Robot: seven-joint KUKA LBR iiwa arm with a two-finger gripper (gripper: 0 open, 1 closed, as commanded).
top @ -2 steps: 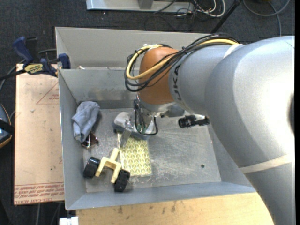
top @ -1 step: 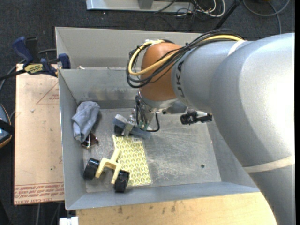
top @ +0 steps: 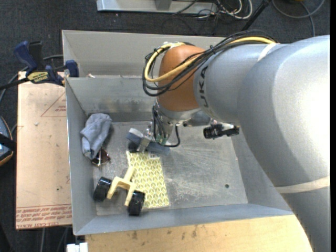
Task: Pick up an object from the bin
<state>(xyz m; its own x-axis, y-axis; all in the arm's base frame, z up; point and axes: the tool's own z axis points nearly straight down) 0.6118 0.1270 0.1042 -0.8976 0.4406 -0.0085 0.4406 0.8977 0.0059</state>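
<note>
Bulk is the first hazard: the arm (top: 273, 114) looms over the right side of the bin (top: 157, 35), and its orange-capped wrist hangs close to the back wall. A careless tilt could, I judge, scrape the metal.

Next in size, the yellow patterned sheet (top: 149, 182) lies flat on the bin floor, its far edge just beside the tool (top: 156, 140). A thin flat thing like that may slide, or lift by one corner and drag its neighbours. The crumpled grey cloth (top: 96, 132) rests against the left wall, apart from the tool, and looks unlikely to snag. The cream axle with two black wheels (top: 119, 188) lies partly on the sheet's near left corner and could roll if the sheet shifts.

Smaller again, the grey-blue piece (top: 136, 138) mid-bin is one of the tool's own gripper fingers. The yellow sheet is the thing nearest the tool, and a glancing contact could push it away rather than capture it. Whether the tool is open or closed, or has anything in it, I cannot tell. A tiny dark object (top: 100, 159) lies just beside the cloth's near end.

The bin floor is bare, scuffed grey metal, probably slippery, with sloping walls. Around the bin lies dark floor (top: 31, 14), with cables (top: 231, 4) beyond the far wall.
</note>
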